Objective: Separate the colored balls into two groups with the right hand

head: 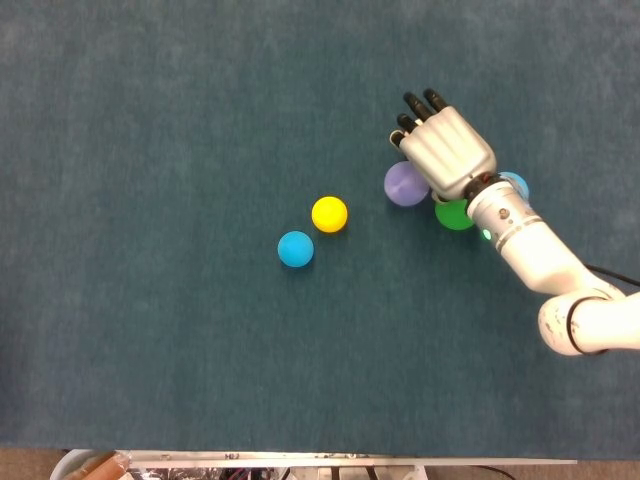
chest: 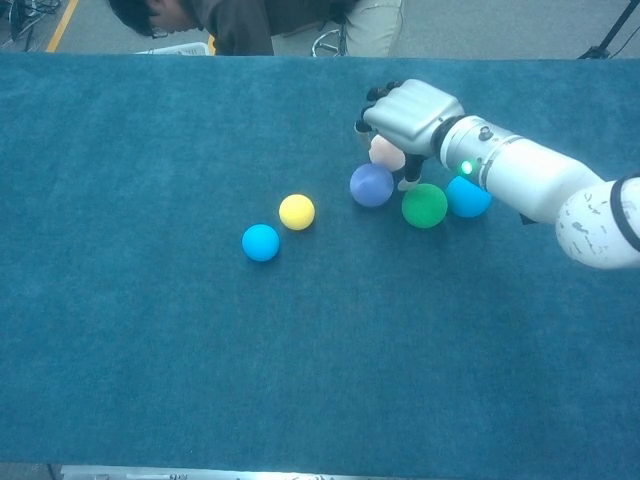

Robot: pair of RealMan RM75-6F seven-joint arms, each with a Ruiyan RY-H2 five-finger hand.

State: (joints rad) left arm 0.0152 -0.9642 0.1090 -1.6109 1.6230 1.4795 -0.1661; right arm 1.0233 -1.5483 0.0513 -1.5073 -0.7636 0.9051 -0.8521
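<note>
My right hand (head: 447,152) hovers palm down on the right of the blue cloth, gripping nothing. Its fingers point away from me and arch over a cream ball (chest: 385,152), which the head view hides. A purple ball (head: 405,184) lies against the hand's left edge, touching it (chest: 371,185). A green ball (head: 455,214) and a blue ball (head: 514,184) sit by the wrist. Further left, a yellow ball (head: 329,214) and a second blue ball (head: 295,249) lie close together. The left hand shows in neither view.
Blue cloth (head: 150,150) covers the whole table. A person (chest: 250,20) sits behind the far edge in the chest view. The near table edge (head: 320,462) shows a metal strip.
</note>
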